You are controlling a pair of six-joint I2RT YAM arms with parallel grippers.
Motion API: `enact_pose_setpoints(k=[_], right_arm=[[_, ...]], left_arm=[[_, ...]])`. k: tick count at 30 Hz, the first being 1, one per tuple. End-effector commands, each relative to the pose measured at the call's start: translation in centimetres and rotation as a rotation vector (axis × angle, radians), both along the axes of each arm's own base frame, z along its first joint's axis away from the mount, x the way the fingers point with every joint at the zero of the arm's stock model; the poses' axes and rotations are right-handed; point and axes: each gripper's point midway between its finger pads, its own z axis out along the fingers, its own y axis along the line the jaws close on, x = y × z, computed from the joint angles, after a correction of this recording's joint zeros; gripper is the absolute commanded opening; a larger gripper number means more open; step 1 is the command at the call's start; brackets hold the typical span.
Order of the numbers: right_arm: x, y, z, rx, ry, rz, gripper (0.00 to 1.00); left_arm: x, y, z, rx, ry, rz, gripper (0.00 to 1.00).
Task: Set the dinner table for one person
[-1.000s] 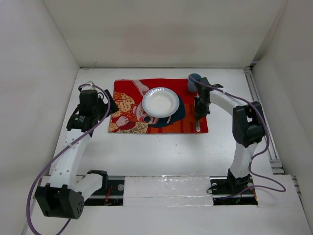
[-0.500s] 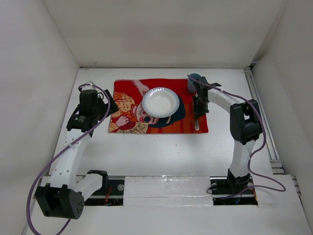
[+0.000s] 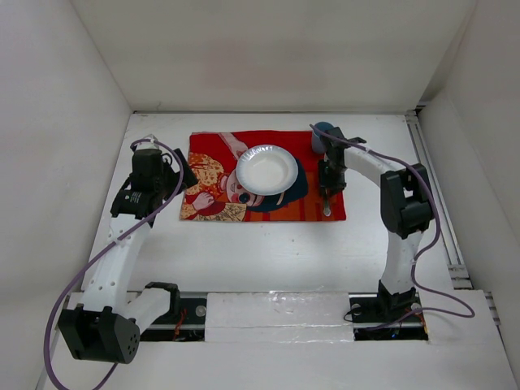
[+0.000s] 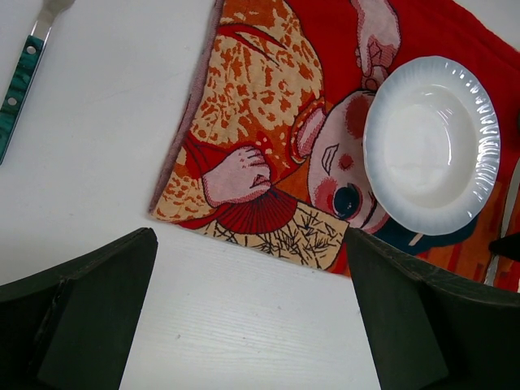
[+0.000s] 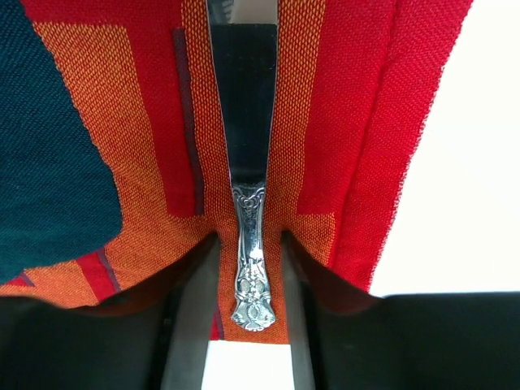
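The white dinner table (image 3: 268, 252) carries a red cartoon placemat (image 3: 213, 180) with a white paper plate (image 3: 266, 169) on it. A silver utensil (image 5: 249, 162) lies flat on the mat's right strip, its ornate handle end near the mat's front edge. My right gripper (image 5: 249, 237) stands low over that handle, and a gap shows on each side between the jaws and the metal, so it is open. In the top view the right gripper (image 3: 327, 193) is just right of the plate. My left gripper (image 4: 249, 236) is wide open over bare table by the mat's left front corner, with nothing between its fingers.
A blue cup (image 3: 322, 134) stands at the mat's far right corner, just behind the right arm. A fork with a green handle (image 4: 20, 81) lies on the table left of the mat. White walls enclose the table on three sides.
The right jaws have parted from the silver utensil's handle, and it now rests on the mat. The right arm shifted slightly. The left arm has not moved.
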Motion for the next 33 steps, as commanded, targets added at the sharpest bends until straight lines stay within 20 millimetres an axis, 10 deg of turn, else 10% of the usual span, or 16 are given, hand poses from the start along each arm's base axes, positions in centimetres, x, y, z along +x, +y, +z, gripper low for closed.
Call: enact_pose_setpoints(k=[1,10,18,24,29,33], right_arm=[[1.3,1.0,2.8,0.027,-0.089,0.021,0.43],[0.0,0.9,8.6,0.074,-0.233,0.030,0.46],[-5.6,4.8,13.2,0.192,-0.401,0.187,0.47],[-9.8,10.3,11.6,0.446,-0.401,0.333,0.47],[-11.8,12.1,10.2,0.527,-0.386,0.434,0.47],[-12.1,12.2,10.4,0.552,-0.421,0.447,0.47]], left_arm=[[0.5,0.2,1.1,0.006,-0.047,0.003,1.00],[0.9,2.9,-0.2,0.078,0.013,0.162,1.00],[-0.2,6.7,-2.2,0.224,0.101,0.334,1.00],[0.1,8.3,-1.2,0.347,0.031,0.282,1.00],[1.1,13.8,-4.9,0.264,0.157,0.331,1.00],[4.8,14.3,-7.3,0.080,0.156,0.212,1.00]])
